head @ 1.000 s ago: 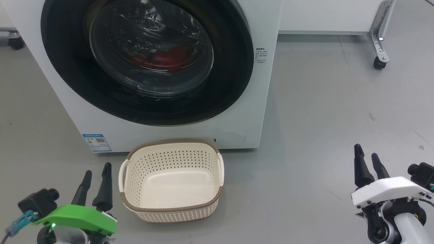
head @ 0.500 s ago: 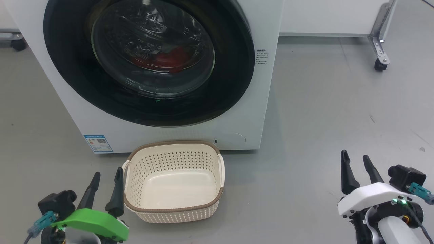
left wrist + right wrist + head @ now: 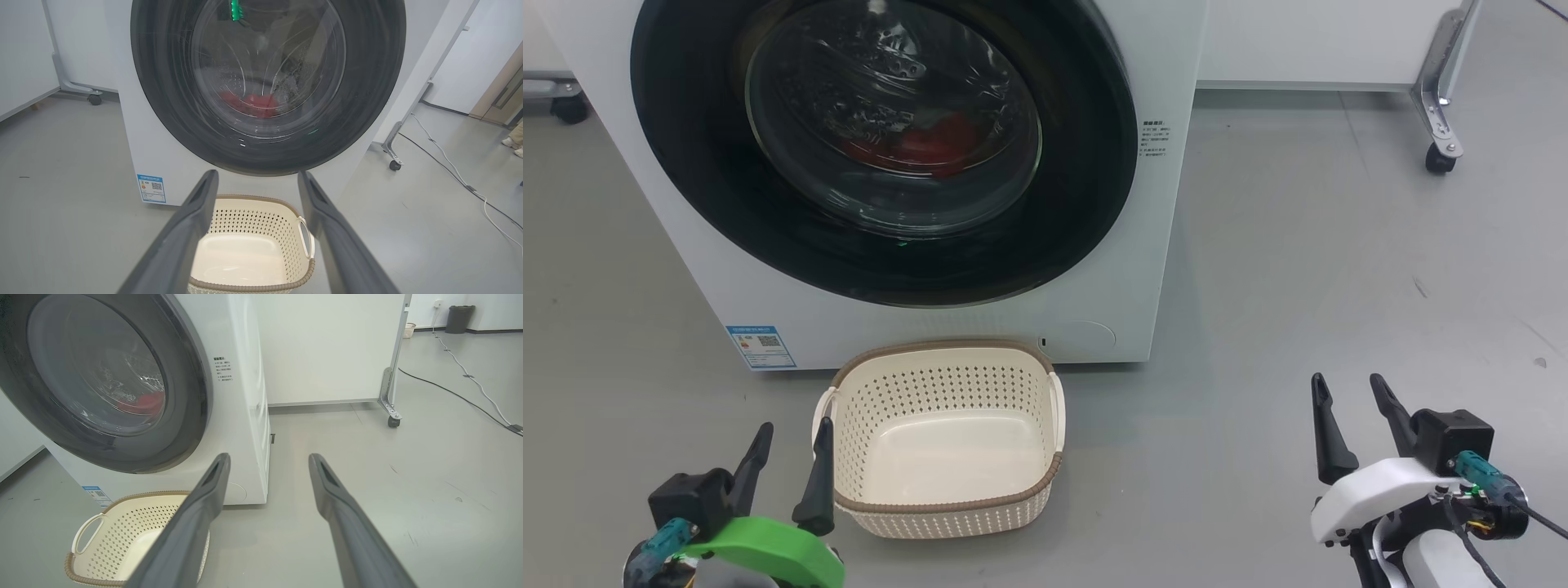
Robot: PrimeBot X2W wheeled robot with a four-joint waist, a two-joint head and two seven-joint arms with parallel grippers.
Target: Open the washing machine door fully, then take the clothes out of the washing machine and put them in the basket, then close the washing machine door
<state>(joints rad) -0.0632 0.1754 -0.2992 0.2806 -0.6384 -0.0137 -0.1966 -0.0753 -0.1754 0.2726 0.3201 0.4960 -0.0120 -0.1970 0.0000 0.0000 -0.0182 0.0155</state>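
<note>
Arms sit low at the near edge of the head view, one on each side of the basket. The left gripper, under a green cover, points its two dark fingers away toward the washing machine. The fingers are spread apart with nothing between them, and the right-hand one lies just beside the basket's left handle; contact cannot be told. The right gripper, under a white cover, is well to the right over bare grey floor, its fingers likewise spread and empty. The washing machine door is shut against the white front. The clothes show red through its glass, low in the drum. The cream basket stands empty on the floor just in front of the machine.
</note>
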